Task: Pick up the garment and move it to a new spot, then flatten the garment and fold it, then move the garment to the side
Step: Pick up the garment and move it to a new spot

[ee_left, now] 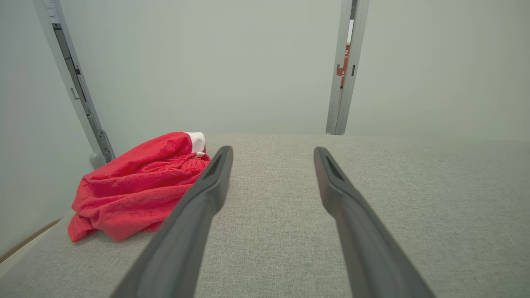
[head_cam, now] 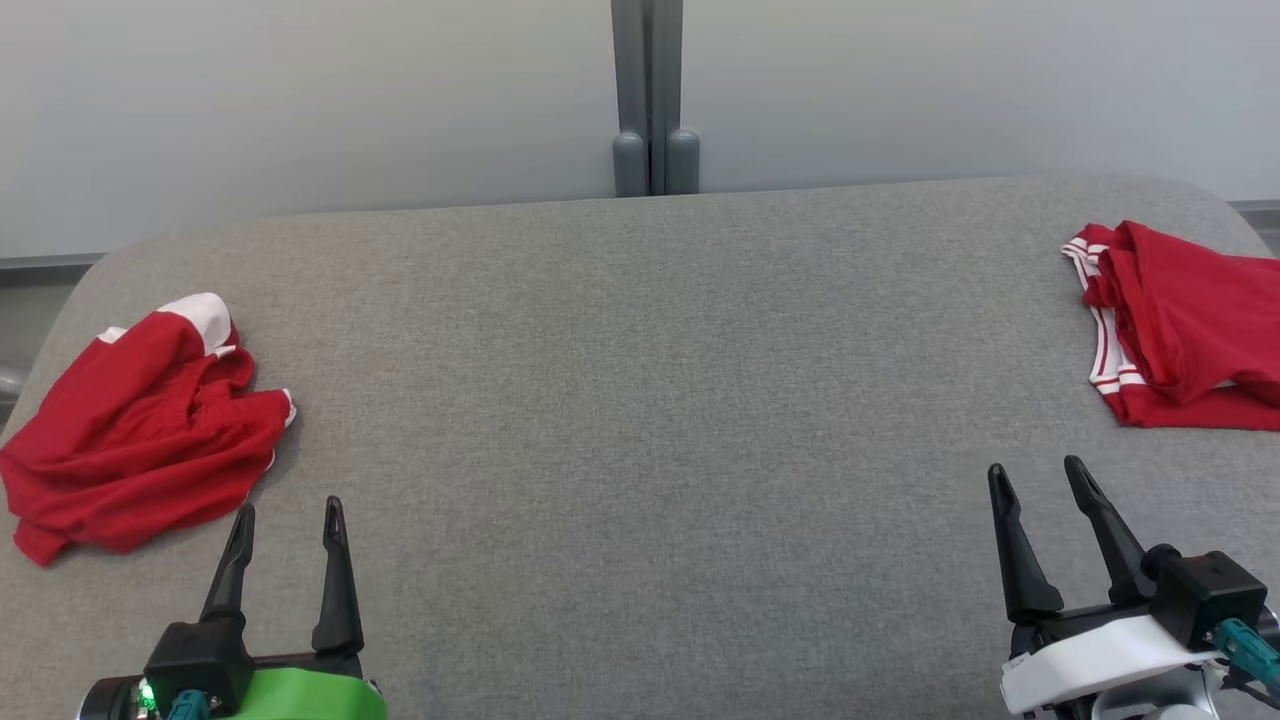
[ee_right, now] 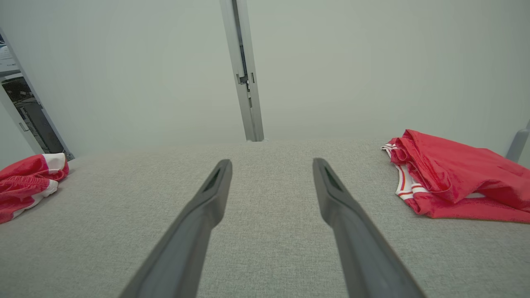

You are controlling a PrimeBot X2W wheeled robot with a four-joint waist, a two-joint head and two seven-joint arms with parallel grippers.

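left gripper (head_cam: 290,505) wide, empty | right gripper (head_cam: 1034,465) wide, empty | crumpled red garment (head_cam: 140,430) at 9 o'clock | folded red garment (head_cam: 1180,330) at 2 o'clock

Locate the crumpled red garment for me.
In the head view, the crumpled red garment lies at the grey table's left edge, just ahead-left of the left jaws.

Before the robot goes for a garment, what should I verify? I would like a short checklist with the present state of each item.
1. The left gripper is open and empty: ok.
2. The right gripper is open and empty: ok.
3. The left garment lies crumpled, apart from both grippers, free to grasp: ok.
4. The right garment lies wholly on the table: cannot tell, as it runs past the picture's edge.
5. The table's middle has room for flattening: ok.
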